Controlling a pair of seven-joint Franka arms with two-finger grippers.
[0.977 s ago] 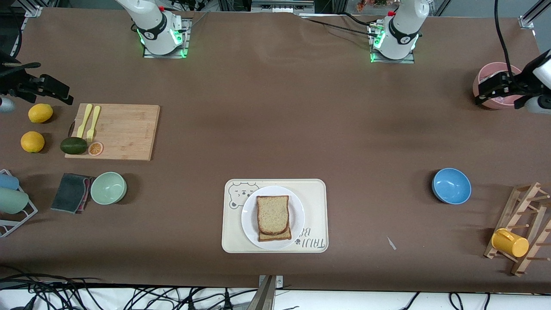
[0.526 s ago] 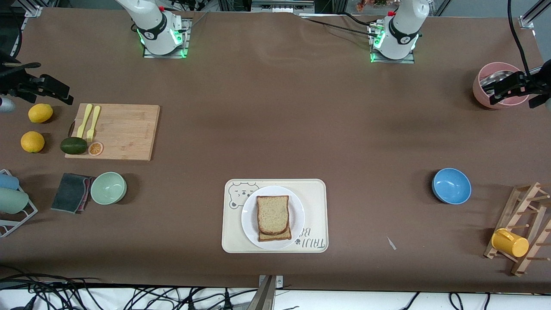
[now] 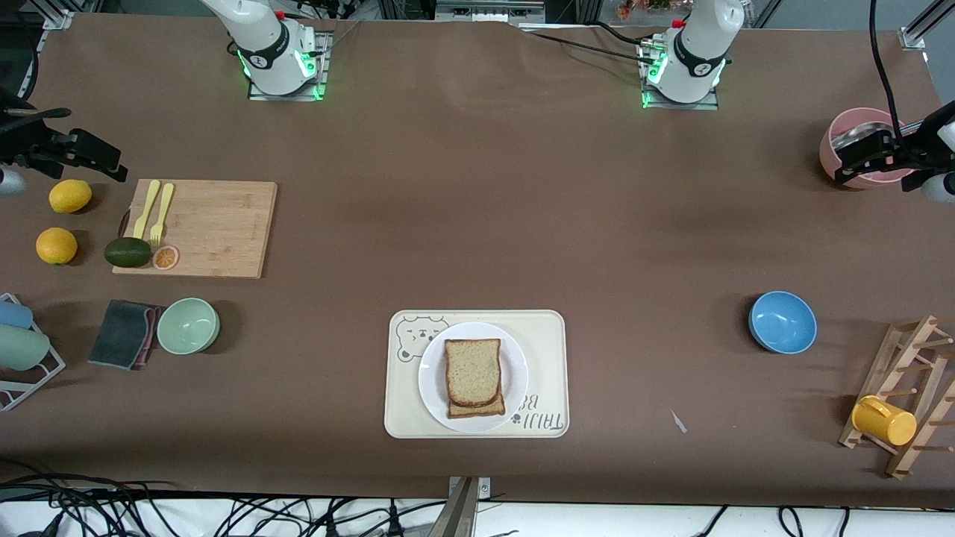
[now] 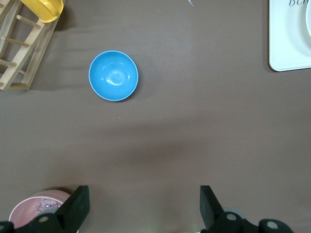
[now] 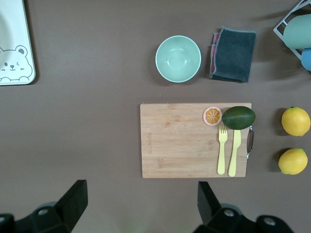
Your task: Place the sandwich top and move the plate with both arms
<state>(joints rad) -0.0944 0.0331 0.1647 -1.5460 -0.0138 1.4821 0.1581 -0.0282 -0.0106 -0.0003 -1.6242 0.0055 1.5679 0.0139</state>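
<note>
Nearest the front camera, a cream tray [image 3: 545, 335] with a bear drawing lies on the brown table [image 3: 477, 209], midway between the 2 ends. The round white plate [image 3: 433, 377] sits on the tray, and on it the sandwich top [image 3: 473, 371], a speckled brown bread slice, rests flat on a second slice [image 3: 477, 409] whose edge shows beneath it. Farther from the camera, a blue bowl [image 3: 783, 321] stands toward the left arm's end and a green bowl [image 3: 188, 325] beside a dark folded cloth [image 3: 121, 333] toward the right arm's end. Farther still lies a wooden cutting board [image 3: 209, 227]. The right gripper [image 5: 138, 204] hangs over the table edge near 2 lemons [image 3: 70, 196], fingers spread wide and holding nothing. The left gripper [image 4: 145, 208] hangs over a pink bowl [image 3: 858, 127], fingers likewise wide apart and empty. Both arms are well apart from the plate
</note>
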